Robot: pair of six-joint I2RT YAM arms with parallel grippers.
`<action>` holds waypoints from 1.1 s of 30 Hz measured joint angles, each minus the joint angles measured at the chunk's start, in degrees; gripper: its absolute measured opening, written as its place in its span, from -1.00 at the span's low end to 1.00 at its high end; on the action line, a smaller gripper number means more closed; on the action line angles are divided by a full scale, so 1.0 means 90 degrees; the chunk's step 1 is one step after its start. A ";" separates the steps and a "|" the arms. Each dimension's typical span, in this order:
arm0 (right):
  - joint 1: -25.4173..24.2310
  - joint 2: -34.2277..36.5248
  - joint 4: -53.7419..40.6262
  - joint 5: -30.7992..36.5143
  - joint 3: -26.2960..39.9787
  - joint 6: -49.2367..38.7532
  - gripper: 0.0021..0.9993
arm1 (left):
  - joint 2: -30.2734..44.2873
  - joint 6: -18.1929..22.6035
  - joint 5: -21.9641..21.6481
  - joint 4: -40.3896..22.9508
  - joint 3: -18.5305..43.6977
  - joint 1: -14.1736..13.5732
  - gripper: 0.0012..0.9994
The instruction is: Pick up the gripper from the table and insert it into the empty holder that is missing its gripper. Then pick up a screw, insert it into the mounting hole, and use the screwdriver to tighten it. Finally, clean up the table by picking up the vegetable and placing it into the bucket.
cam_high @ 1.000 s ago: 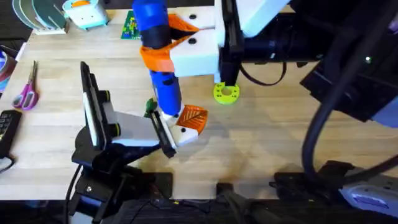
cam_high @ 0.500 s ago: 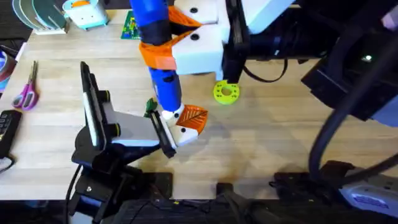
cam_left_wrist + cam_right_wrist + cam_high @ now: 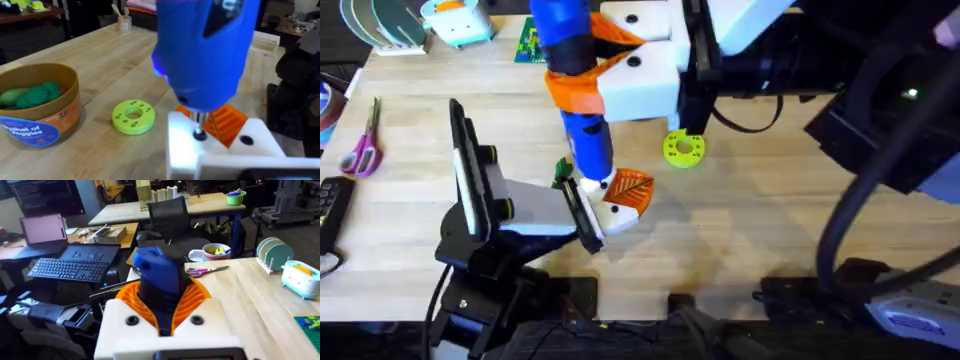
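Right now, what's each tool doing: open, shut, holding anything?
Left tool: cannot be told whether open or shut.
Right tool: shut on the screwdriver, tip down at the holder.

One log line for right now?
phase: screw tightening | right pincer: shut on screwdriver | bit: at holder | orange tip: fitted | bucket: holds green vegetables

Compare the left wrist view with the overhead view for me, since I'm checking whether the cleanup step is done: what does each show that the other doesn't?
Left wrist alone: the bucket with green toy vegetables inside, and the screwdriver's metal bit pressed down at the white holder.

Overhead alone: the right hand clamped around the screwdriver, a small dark green vegetable on the table beside the holder, and scissors at the left edge.

Both: the blue screwdriver, the lime-green ring, the orange tip and the white holder.
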 joint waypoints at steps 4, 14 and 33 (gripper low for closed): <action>0.0000 0.0000 0.0000 0.0000 0.0000 0.0000 -0.85 | 0.0000 0.0000 0.0000 0.0000 0.0000 0.0000 -0.98; -0.0031 0.0000 -0.0003 -0.0005 0.0000 0.0029 -0.85 | 0.0000 0.0000 0.0000 0.0000 0.0000 0.0000 -0.98; -0.0041 0.0000 -0.0243 -0.0002 0.0000 0.0046 -0.85 | 0.0000 0.0000 0.0000 -0.0001 0.0000 0.0000 -0.98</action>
